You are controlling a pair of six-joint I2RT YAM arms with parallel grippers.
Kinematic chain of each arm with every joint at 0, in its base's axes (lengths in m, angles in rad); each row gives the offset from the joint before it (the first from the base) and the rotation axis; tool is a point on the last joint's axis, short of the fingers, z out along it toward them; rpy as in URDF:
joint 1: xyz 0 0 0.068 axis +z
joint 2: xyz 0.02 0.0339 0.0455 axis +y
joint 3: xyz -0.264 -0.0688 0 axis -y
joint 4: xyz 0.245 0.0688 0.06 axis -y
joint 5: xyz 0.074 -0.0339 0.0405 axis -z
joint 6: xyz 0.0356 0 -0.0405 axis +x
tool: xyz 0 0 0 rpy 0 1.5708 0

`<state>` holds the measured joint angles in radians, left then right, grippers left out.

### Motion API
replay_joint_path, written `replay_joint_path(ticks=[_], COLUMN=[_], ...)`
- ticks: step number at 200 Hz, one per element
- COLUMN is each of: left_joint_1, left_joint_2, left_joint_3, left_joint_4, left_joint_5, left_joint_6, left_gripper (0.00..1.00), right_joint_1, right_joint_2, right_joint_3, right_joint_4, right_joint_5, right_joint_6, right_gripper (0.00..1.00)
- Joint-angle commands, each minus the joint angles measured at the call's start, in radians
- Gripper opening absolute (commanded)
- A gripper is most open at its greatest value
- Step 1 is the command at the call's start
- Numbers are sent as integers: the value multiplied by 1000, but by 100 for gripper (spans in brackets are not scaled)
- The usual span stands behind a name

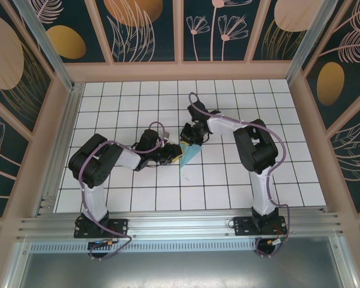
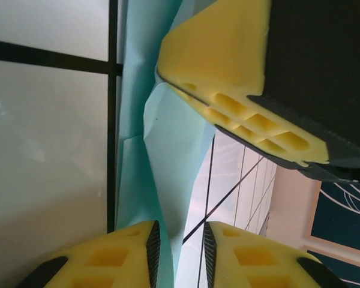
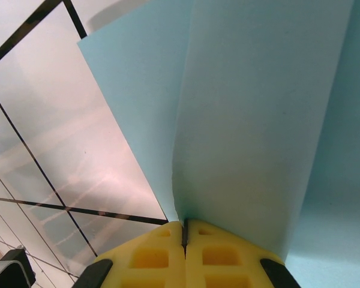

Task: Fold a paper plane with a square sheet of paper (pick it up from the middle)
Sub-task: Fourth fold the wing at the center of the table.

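- While the left gripper [image 1: 175,156] and the right gripper [image 1: 189,137] meet tip to tip over the table [image 1: 240,180], the paper [image 1: 191,155] sits between them. It is plain light turquoise, folded into a narrow wedge whose point lies just beside the left gripper, on the side toward the arm bases.
- From the left wrist, the paper [image 2: 168,150] stands on edge and runs straight ahead of the fingers, with a sharp fold and a small kink partway along.
- From the right wrist, the paper [image 3: 246,120] rises ahead of the fingers as smooth flaps that meet in a crease starting right at the fingertips.
- White tiles with black grid lines lie under both grippers and to either side of them. Dark walls [image 1: 150,30] with a plant pattern enclose the table, well apart from both.
- Just ahead of the left gripper, the right gripper's yellow fingers [image 2: 228,66] and black body hang over the far end of the paper and hide its edge there.
- Left gripper [image 2: 181,240]: the jaws stand narrowly apart. The paper passes into the gap and lies against one pad [image 2: 154,246], while a sliver of table shows between it and the other pad, so it is not pinched.
- Right gripper [image 3: 184,231]: the jaws are pressed together, clamped on the paper's crease.
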<state>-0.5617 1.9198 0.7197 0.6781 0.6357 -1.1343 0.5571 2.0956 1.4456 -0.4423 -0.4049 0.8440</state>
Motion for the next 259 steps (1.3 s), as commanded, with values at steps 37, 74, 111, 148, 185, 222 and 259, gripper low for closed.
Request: replay_joint_path(ticks=[37, 74, 111, 148, 185, 222, 259], left_joint_1=[6, 6, 7, 6, 7, 6, 15], left_joint_2=[15, 15, 29, 45, 51, 50, 38], left_joint_3=[-7, 5, 15, 17, 24, 30, 16], left_joint_4=[14, -28, -6, 69, 79, 32, -12], left_joint_5=[3, -8, 9, 25, 30, 14, 6], left_joint_6=[4, 30, 21, -24, -29, -4, 30], left_gripper=[13, 21, 23, 21, 21, 7, 0], right_joint_1=[-5, -5, -4, -4, -4, -5, -4], right_joint_2=[-15, -17, -17, -17, -17, -16, -27], right_joint_3=[-10, -10, -8, -8, -8, -6, 10], right_joint_4=[17, 16, 18, 20, 21, 19, -5], right_joint_5=[-17, -18, -18, -21, -26, -26, -16], right_joint_6=[6, 7, 11, 16, 16, 14, -30], right_gripper=[0, 0, 0, 0, 0, 0, 0])
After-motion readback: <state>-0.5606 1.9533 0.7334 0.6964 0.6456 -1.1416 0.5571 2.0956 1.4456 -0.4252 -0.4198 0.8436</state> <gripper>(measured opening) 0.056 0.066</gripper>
